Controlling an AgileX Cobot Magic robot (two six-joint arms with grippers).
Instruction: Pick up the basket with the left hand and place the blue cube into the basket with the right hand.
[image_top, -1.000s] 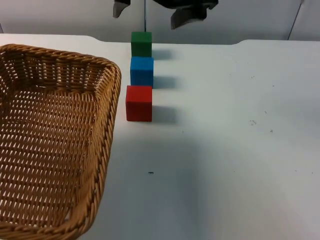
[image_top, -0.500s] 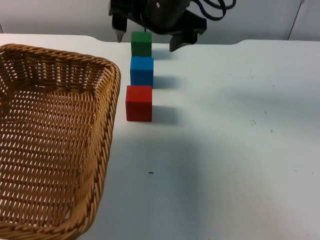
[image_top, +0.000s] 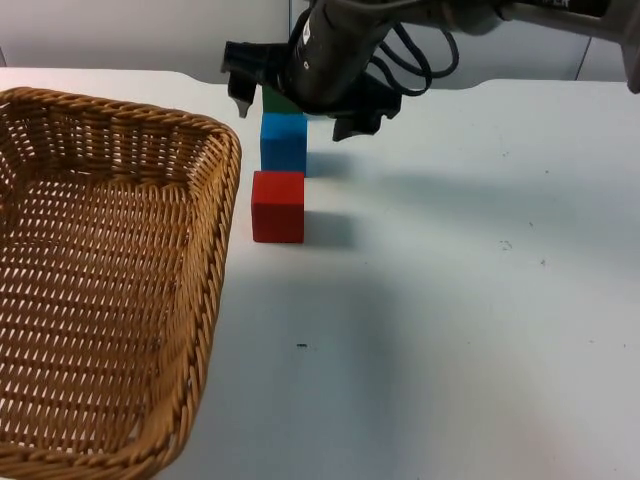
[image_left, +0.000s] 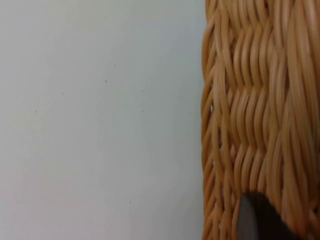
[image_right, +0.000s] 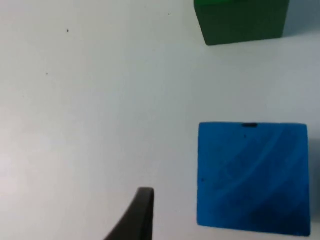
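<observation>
Three cubes stand in a close column at upper centre of the top view. Blue cube (image_top: 284, 143): middle of the column, resting on the white table (image_top: 470, 280), not yet lifted; the right wrist view shows its top face square-on (image_right: 252, 177). Green cube (image_top: 277, 101): just behind it, partly hidden by the arm in the top view. Red cube (image_top: 278, 206): just in front, nearest the camera.

Right gripper (image_top: 296, 108): low over the far end of the column, jaws spread wide, one finger to the cubes' left and one to their right, holding nothing.

Wicker basket (image_top: 110, 280): fills the left of the top view, its right rim just beside the red cube.

Left gripper: at the basket's woven wall per the left wrist view, one black fingertip (image_left: 257, 220) against the weave (image_left: 260, 100); whether the jaws grip it I cannot tell.

Step in hand, by judgement: approach to the blue cube. Next move calls for centring the fingers on blue alone, clear of its near neighbours, then closing and lifting.
</observation>
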